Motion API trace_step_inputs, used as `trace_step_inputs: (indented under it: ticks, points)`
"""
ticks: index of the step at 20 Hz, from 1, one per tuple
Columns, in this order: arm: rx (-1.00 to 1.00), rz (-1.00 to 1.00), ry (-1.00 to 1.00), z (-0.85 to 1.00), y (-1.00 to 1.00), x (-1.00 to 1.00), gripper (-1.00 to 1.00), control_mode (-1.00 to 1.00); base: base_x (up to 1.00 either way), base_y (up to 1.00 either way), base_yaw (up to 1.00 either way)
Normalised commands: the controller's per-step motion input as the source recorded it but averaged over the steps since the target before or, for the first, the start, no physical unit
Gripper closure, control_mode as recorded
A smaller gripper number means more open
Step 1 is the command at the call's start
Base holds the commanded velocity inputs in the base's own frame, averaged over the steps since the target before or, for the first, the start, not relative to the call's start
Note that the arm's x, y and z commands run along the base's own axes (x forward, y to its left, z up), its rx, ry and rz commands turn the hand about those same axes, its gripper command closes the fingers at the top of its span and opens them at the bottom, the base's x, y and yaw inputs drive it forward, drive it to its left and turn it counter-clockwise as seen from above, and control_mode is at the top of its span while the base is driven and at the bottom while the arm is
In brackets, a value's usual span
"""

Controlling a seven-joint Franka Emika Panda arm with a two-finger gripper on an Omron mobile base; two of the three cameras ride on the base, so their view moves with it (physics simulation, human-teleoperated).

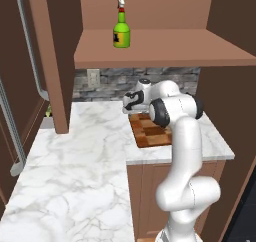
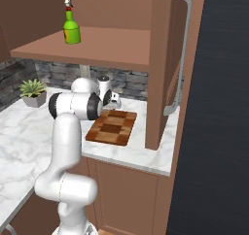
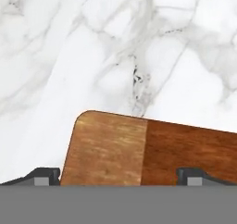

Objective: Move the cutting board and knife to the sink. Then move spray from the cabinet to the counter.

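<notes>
In the hand view the jaws [image 3: 118, 179] are standing wide apart, one dark fingertip [image 3: 44, 177] rising at the lower left and the other at the lower right, with nothing gripped between them. Between the two tips a rounded corner of the cutting board [image 3: 139, 149] is showing, a light brown block beside a darker reddish one, lying flat on the desk [image 3: 92, 56], whose white marble with grey veining is spreading beyond the board's edge. Whether the tips are touching the wood or hanging just above it, I cannot tell. In the left base view the hand is reaching low over the back edge of the cutting board [image 1: 150, 133], which is lying near the right end of the desk [image 1: 85, 136], close to the front edge, with the arm's white elbow partly covering it. In the right base view the cutting board [image 2: 113, 127] is sitting on the desk [image 2: 19, 127] just beside the brown upright panel of the cabinet [image 2: 158, 59]. Up on the wide shelf of the cabinet [image 1: 165, 46], the green spray [image 1: 121, 32] is standing upright, well apart from the board; the right base view is showing the spray [image 2: 71, 29] toward the shelf's left part. A small potted succulent [image 2: 33, 91] is sitting at the far left of the desk, against the grey stone backsplash [image 2: 63, 74].
</notes>
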Motion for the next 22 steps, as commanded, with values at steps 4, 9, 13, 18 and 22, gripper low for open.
trace_step_inputs:
  ticks: [4, 9, 13, 18, 22]
  points:
    - [0.0, 0.03, -0.01, -0.12, 0.0, 0.92, -1.0, -1.0, 0.0, 0.0, 0.0]
    - [0.0, 0.03, -0.01, -0.32, 0.0, 0.73, -1.0, -1.0, 0.0, 0.0, 0.0]
    - [0.0, 0.0, 0.0, -0.29, 0.0, 0.28, -1.0, -1.0, 0.0, 0.0, 0.0]
    - [0.0, 0.0, 0.02, -0.27, 0.0, 0.07, -1.0, -1.0, 0.0, 0.0, 0.0]
    - [0.0, 0.0, 0.04, -0.41, 0.0, -0.78, -1.0, -1.0, 0.0, 0.0, 0.0]
